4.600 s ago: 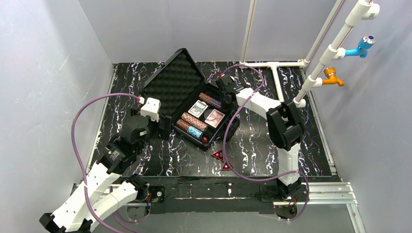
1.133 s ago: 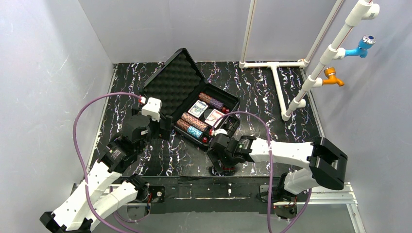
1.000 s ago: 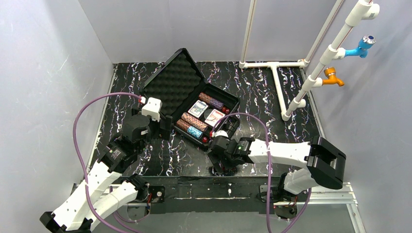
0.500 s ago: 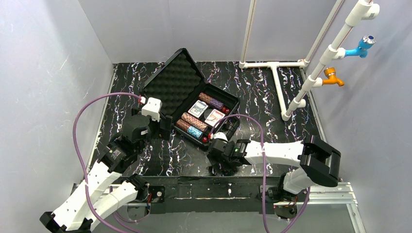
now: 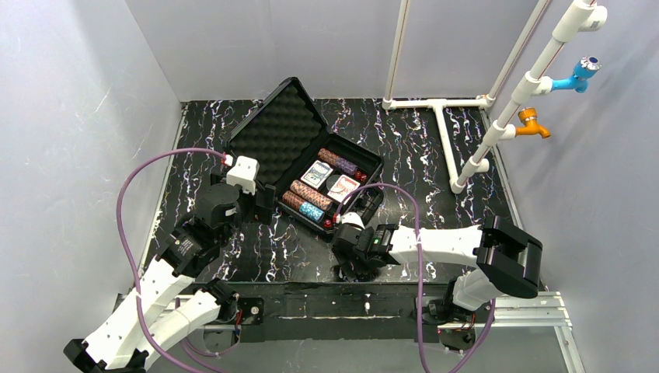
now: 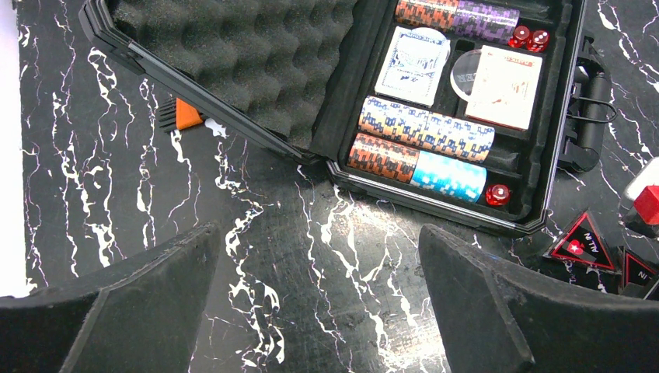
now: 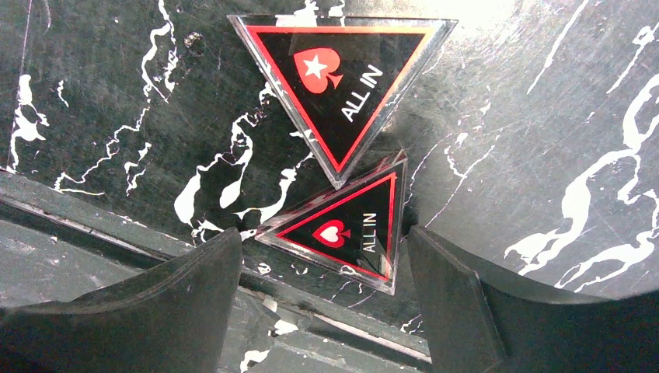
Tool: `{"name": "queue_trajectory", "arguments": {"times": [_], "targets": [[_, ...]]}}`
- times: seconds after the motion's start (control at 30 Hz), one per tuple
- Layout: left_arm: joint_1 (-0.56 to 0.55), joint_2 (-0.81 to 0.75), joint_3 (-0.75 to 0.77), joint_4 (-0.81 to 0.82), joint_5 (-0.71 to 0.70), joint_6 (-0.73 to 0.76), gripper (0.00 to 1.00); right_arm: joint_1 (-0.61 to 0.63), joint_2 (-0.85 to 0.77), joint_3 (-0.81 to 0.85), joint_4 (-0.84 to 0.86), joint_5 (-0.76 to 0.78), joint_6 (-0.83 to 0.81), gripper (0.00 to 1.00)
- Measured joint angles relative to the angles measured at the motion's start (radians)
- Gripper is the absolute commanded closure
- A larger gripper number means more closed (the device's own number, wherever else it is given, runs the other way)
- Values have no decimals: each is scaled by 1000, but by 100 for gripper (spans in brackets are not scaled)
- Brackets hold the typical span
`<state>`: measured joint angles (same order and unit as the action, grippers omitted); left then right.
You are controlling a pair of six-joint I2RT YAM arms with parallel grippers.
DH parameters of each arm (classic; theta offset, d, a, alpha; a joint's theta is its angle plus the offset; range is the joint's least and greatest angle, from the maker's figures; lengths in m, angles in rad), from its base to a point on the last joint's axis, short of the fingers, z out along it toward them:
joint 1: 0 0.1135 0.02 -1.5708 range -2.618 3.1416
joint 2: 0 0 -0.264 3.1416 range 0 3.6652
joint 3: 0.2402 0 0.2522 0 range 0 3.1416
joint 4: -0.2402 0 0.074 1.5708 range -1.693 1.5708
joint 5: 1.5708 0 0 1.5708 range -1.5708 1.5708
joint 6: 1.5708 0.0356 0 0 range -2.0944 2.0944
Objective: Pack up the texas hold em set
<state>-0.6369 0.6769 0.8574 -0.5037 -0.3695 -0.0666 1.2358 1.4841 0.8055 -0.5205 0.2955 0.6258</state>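
Observation:
The black case [image 5: 378,167] lies open mid-table, its foam lid [image 5: 276,128] tipped back. In the left wrist view its tray [image 6: 435,206] holds chip rolls [image 6: 426,130], two card decks [image 6: 412,66], and red dice [image 6: 528,36]. Two red triangular markers lie on the table near its front edge: the upper one [image 7: 342,85] and a smaller lower one [image 7: 350,233]. My right gripper [image 7: 322,231] straddles the lower marker, open, with its fingertips close to the marker's corners. My left gripper [image 6: 317,233] hangs open over bare table in front of the case.
A small orange and black object [image 6: 180,116] lies by the lid's short side. White pipes [image 5: 435,109] with blue and orange taps stand at the back right. The table's near edge and metal rail [image 7: 311,311] run just under the right fingers. Purple cables loop over both arms.
The right arm came from the far side of the case down to the markers at the near edge. Its jaws are now open around the lower marker. The left arm has not moved.

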Motion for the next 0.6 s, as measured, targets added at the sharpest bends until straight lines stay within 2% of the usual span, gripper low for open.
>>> {"name": "queue_trajectory", "arguments": {"times": [0.27, 0.47, 0.6], "targets": [[0, 0, 0, 0, 0, 0, 1, 4, 2, 0, 4, 7, 7, 22], [0, 0, 0, 0, 0, 0, 1, 10, 4, 0, 8, 13, 12, 36], [0, 0, 0, 0, 0, 0, 1, 10, 4, 2, 6, 17, 15, 41]]}}
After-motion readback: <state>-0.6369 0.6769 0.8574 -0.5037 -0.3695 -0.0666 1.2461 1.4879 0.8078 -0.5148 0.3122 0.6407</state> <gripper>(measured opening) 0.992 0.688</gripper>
